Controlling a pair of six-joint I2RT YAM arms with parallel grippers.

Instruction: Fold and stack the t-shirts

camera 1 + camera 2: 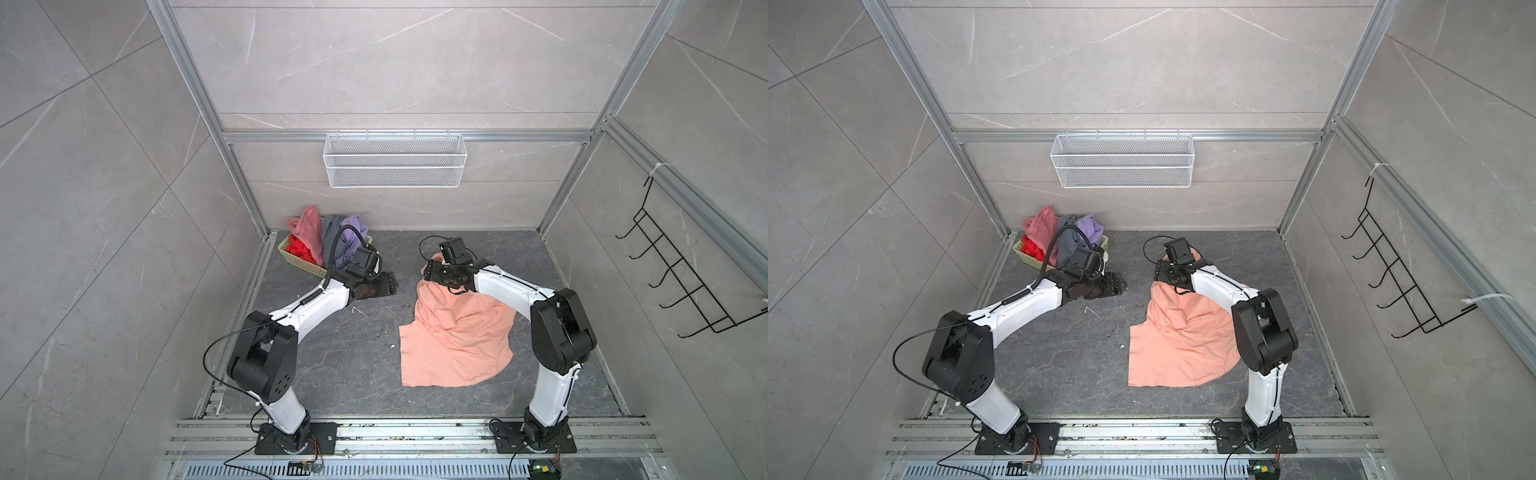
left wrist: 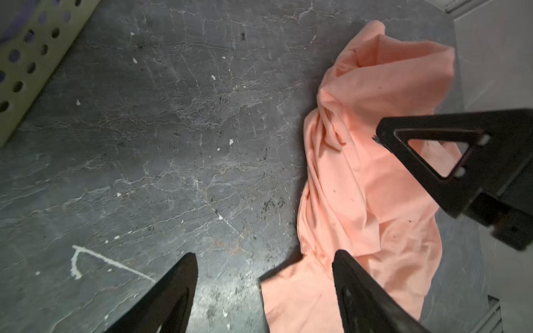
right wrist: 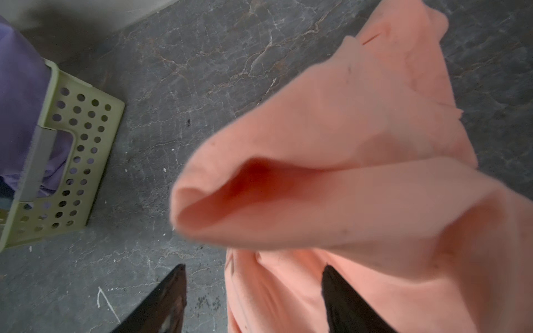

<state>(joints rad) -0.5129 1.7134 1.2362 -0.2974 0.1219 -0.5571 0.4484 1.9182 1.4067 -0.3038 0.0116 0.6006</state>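
Note:
A peach-orange t-shirt (image 1: 457, 340) (image 1: 1179, 345) lies crumpled right of the floor's middle, rising in a peak toward my right gripper (image 1: 430, 272) (image 1: 1160, 272). That gripper (image 3: 254, 267) has its jaws wide apart over the cloth (image 3: 346, 129), and a sleeve fold hangs close before the camera. My left gripper (image 1: 386, 284) (image 2: 265, 255) is open above the bare floor, with a corner of the shirt (image 2: 360, 187) lying below its jaws. Pink (image 1: 309, 230), red (image 1: 300, 248), grey (image 1: 330, 237) and lavender (image 1: 353, 232) t-shirts are heaped in the basket.
The yellow-green perforated basket (image 1: 297, 259) (image 3: 86, 129) stands in the far left corner, just behind my left wrist. A white wire basket (image 1: 395, 160) hangs on the back wall and a black hook rack (image 1: 681, 282) on the right wall. Aluminium rails border the dark stone floor (image 1: 340, 357).

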